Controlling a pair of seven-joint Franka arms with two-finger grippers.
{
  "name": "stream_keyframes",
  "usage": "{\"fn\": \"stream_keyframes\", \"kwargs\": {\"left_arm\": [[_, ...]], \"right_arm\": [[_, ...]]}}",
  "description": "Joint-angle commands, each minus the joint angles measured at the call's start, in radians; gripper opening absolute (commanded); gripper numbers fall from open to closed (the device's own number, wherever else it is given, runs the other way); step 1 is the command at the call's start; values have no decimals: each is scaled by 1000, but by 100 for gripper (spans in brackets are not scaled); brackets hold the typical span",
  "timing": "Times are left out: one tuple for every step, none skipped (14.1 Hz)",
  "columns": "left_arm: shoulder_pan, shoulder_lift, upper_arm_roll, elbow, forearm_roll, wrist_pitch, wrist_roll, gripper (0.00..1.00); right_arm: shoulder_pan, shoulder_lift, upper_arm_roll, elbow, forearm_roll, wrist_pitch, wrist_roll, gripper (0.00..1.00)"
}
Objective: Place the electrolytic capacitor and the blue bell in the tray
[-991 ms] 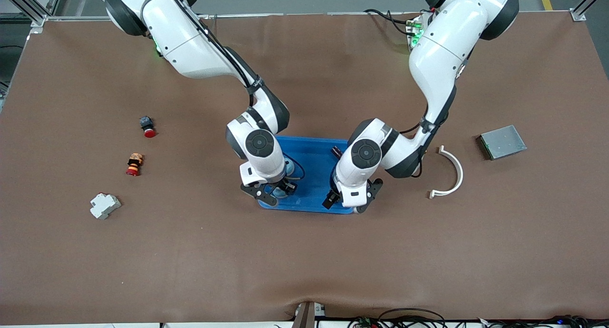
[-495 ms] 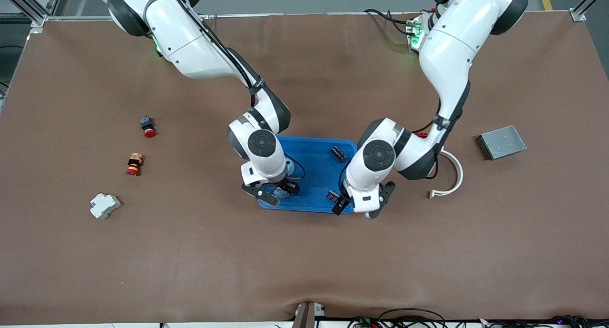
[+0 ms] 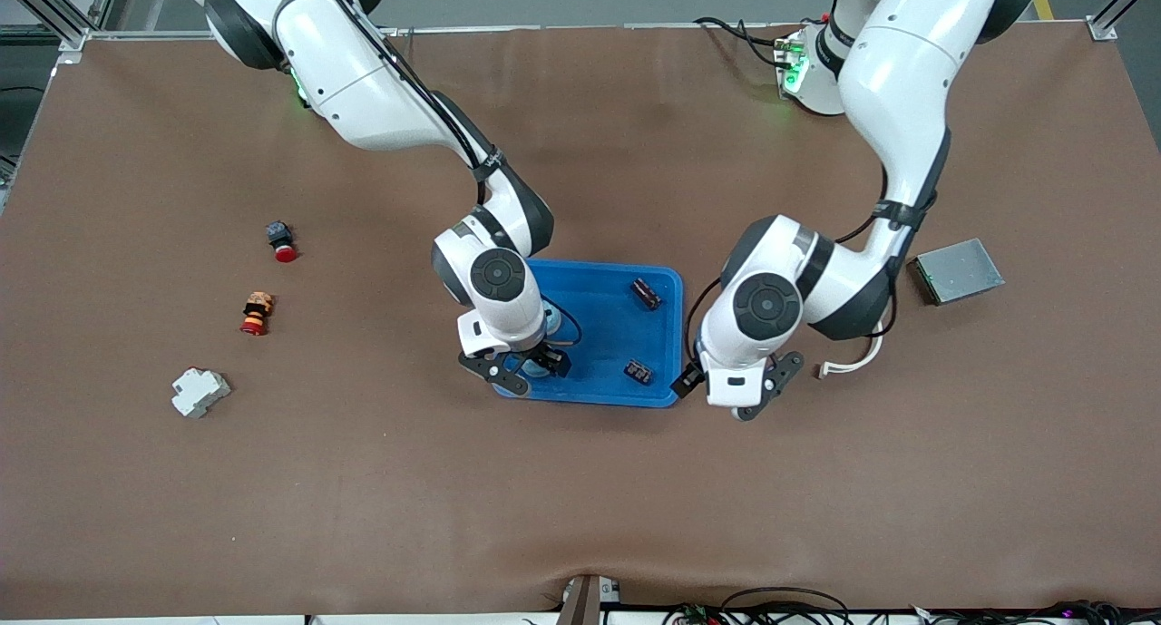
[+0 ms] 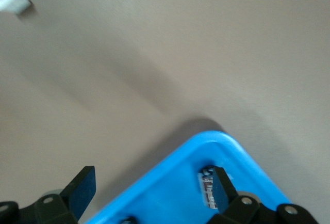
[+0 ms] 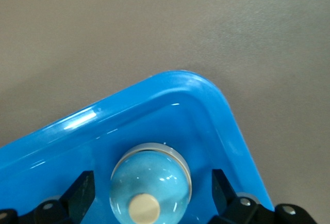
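Note:
The bright-blue tray [image 3: 599, 285] lies at the middle of the table. The blue bell [image 5: 150, 182], a light-blue dome with a cream knob, sits in the tray's corner nearest the front camera, toward the right arm's end. My right gripper [image 3: 521, 368] hangs over the blue bell [image 3: 537, 365], open, one finger on each side and apart from it. Two dark electrolytic capacitors [image 3: 646, 292] [image 3: 639, 371] lie in the tray. My left gripper [image 3: 728, 396] is open and holds nothing, over the tray's corner toward the left arm's end; one capacitor [image 4: 207, 185] shows beside a fingertip [image 4: 223, 190].
Toward the right arm's end lie a red-capped button [image 3: 281, 241], an orange and red part [image 3: 256, 313] and a white-grey block [image 3: 200, 392]. Toward the left arm's end lie a white curved strip [image 3: 848, 364], mostly under the left arm, and a grey metal box [image 3: 958, 270].
My right gripper has opened and let go of the blue bell, which now rests in the tray. My left gripper has moved off the tray toward the left arm's end, uncovering a capacitor.

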Motion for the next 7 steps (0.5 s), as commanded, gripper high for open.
{"fn": "stream_keyframes", "kwargs": {"left_arm": [[43,-51,-9,-27,2,-72,105,100],[57,-63,-9,-33,0,-83,127,100],[72,-75,-9,-50,0,-83,163,100],[95,-101,-10,-79,-1,-83,214,100],[115,-130,-12,-116,-3,-83,271,100],[138,-159,-21,-152,-7,-85,330,100],[167,-184,-29,-188,-13,-85,396,100]], "right_arm": [[-19,-35,8,13,-9,-66,12,100],[-43,-44,16,17,-9,-109,11,100],[-57,-56,25,34,-8,-138,1,100],[-83,-64,39,51,-2,-160,-6,100],[-111,-75,56,65,8,-186,-22,100],[-138,-82,66,75,9,-214,-57,100],[-166,-101,68,77,11,-238,-118,100]]}}
